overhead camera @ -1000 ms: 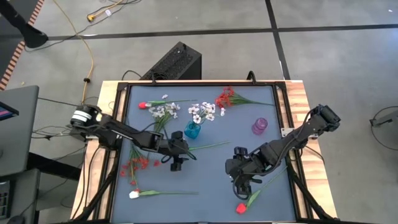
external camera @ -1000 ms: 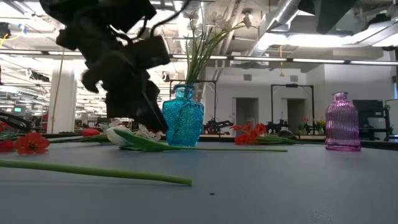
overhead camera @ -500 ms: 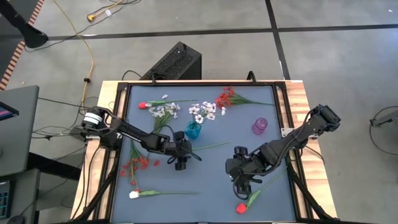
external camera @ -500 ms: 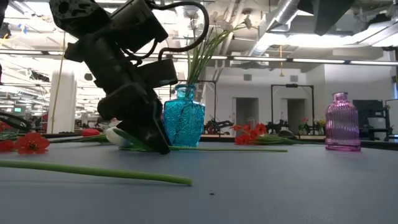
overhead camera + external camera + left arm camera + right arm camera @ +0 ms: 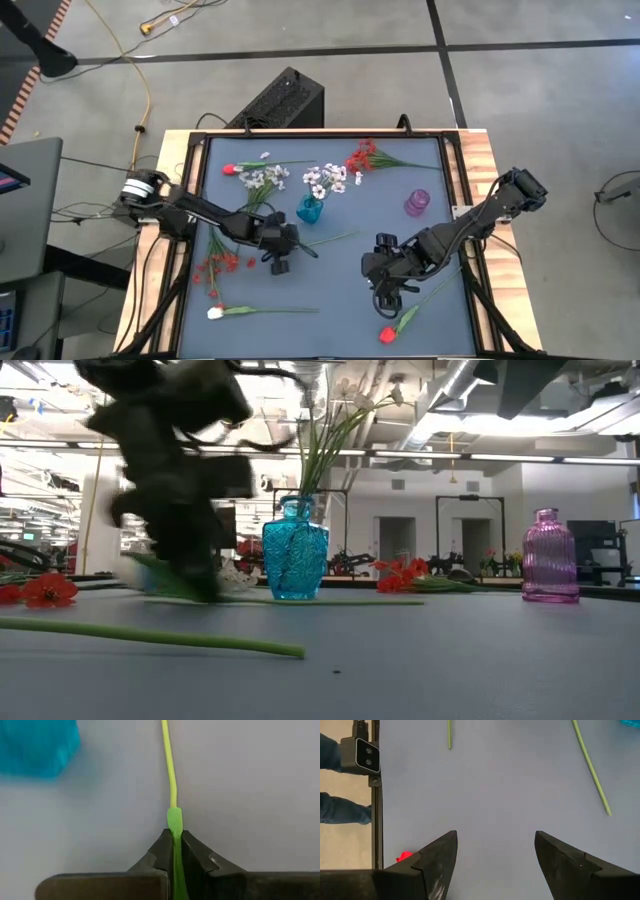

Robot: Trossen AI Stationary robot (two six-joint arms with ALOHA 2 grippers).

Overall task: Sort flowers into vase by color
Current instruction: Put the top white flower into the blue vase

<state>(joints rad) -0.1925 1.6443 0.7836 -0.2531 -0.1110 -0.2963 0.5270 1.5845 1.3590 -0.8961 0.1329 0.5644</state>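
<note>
My left gripper [image 5: 283,252] is low over the blue mat, just near-left of the blue vase [image 5: 310,209], and is shut on the thin green stem of a flower [image 5: 335,238]. The stem's free end points toward the table's right; the gripper hides the head. The blue vase holds white flowers [image 5: 330,430]. The purple vase [image 5: 417,203] stands empty at the right. My right gripper [image 5: 386,292] hangs open over bare mat, above a red flower [image 5: 388,333]. My left gripper pinches the flower's stem between its two fingertips, at a thicker green joint [image 5: 173,818]. The fingers come from above, pointing down. The rest of the stem [image 5: 330,600] runs away from the fingers along the mat toward the right.
Loose flowers lie around: a white one [image 5: 216,312] near the front left, a red spray [image 5: 216,264] at the left, a red bud [image 5: 229,168] and white sprays [image 5: 265,178] at the far left, red blooms [image 5: 364,157] at the far side. A raised frame [image 5: 197,200] rims the mat.
My left gripper came down onto the stem beside the blue vase, then moved a little toward the table's left edge. The flower has slid left with it, its free end drawn along the mat. My right arm has kept still.
</note>
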